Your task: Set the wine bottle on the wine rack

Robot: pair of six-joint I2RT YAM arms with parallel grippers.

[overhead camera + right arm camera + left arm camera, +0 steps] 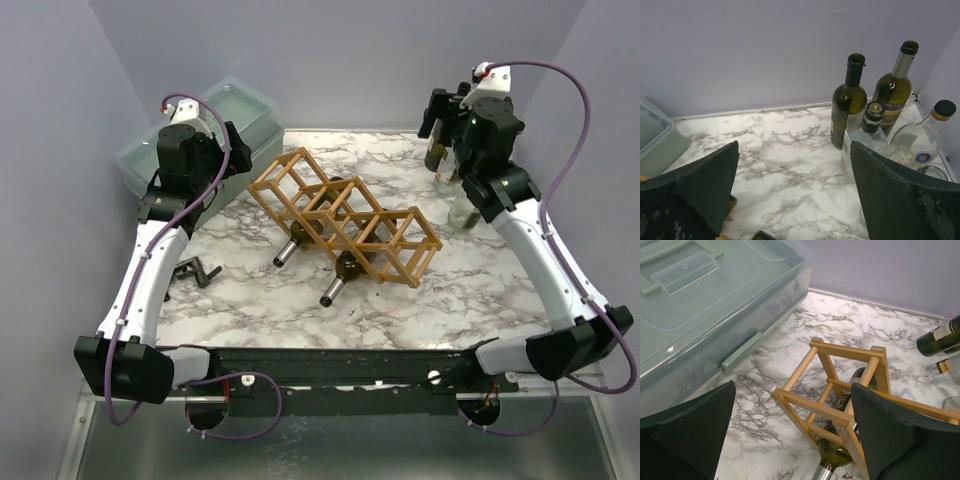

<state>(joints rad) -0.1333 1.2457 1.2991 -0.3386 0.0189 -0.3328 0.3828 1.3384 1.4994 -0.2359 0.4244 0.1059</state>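
Four bottles stand upright in the far right corner of the table (pixel 480 290), well apart from the rack (pixel 345 215) at its centre. They are a green bottle (pixel 847 107) with an open mouth, a foil-necked bottle (pixel 895 95) just behind it, a capped clear bottle (pixel 866 142) and a squat clear bottle (pixel 920 142). They crowd together, some touching or nearly so. The green bottle is at the open side of the group and looks like the easiest wine bottle to reach.

The right tool (pixel 794 145) hovers near this group with its fingers spread wide and nothing between them. The left tool (pixel 794 385) is just as wide and empty, above the rack's far end and beside the plastic box (pixel 225 115).

The green bottle is glass, so it is stiff, smooth and likely slippery under the pads. It will break if it is dropped or knocked hard. How full it is cannot be told, so it is best treated as heavy.

Taking it round the body just below the shoulder should keep the weight close to the grip. A hold high on the thin neck would let it swing. The neighbours could topple if the fingers brush them on the way in.

Two racked bottles (pixel 335 290) already lie in cells with their necks pointing toward the near edge. The bottle must therefore be tipped level and slid into a free cell.
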